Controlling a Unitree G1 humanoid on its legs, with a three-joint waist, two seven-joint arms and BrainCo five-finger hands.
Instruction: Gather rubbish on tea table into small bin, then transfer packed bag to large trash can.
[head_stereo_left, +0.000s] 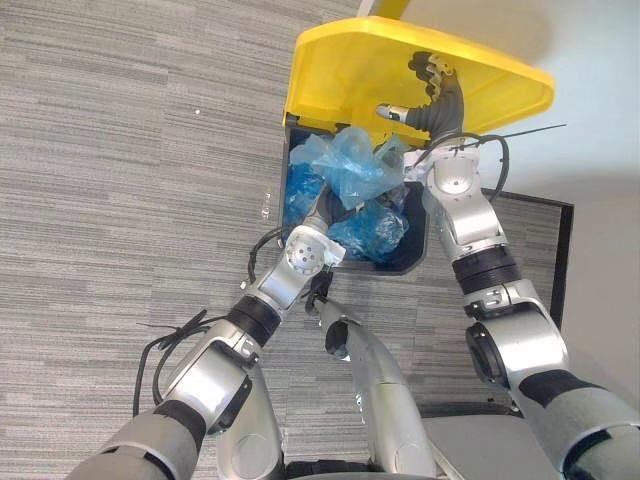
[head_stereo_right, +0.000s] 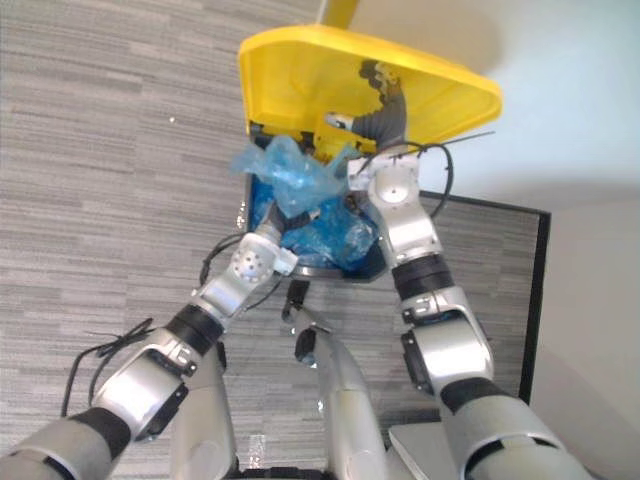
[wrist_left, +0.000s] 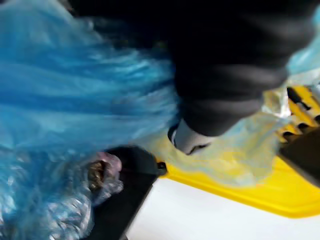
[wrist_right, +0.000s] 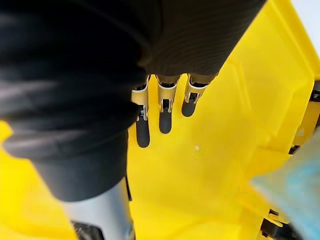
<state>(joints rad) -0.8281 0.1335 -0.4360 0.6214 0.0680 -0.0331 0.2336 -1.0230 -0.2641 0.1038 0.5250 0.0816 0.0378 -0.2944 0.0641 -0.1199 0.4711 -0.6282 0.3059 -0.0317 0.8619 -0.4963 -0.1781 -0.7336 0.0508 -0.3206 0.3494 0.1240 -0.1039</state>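
Left eye view: large trash can, dark body, stands on grey carpet w/ its yellow lid tipped up at the can's far side. Right hand is on the lid's underside, above the can's opening. Right wrist view shows its fingers straight, side by side, tips flat against the yellow plastic, gripping nothing. Blue bag, thin crumpled plastic, sits in the can's mouth w/ its upper part bulging above the rim. More blue plastic lies lower inside the can; cannot tell if same bag or separate. Left arm reaches into the can from its near side. Left hand is buried in the bag: left wrist view shows the dark ribbed cover w/ blue film pressed round it. Finger state of that hand: cannot tell, hidden by plastic. Same view shows the lid's yellow edge beyond the bag and the can's dark wall beside it. White wall is behind the can.
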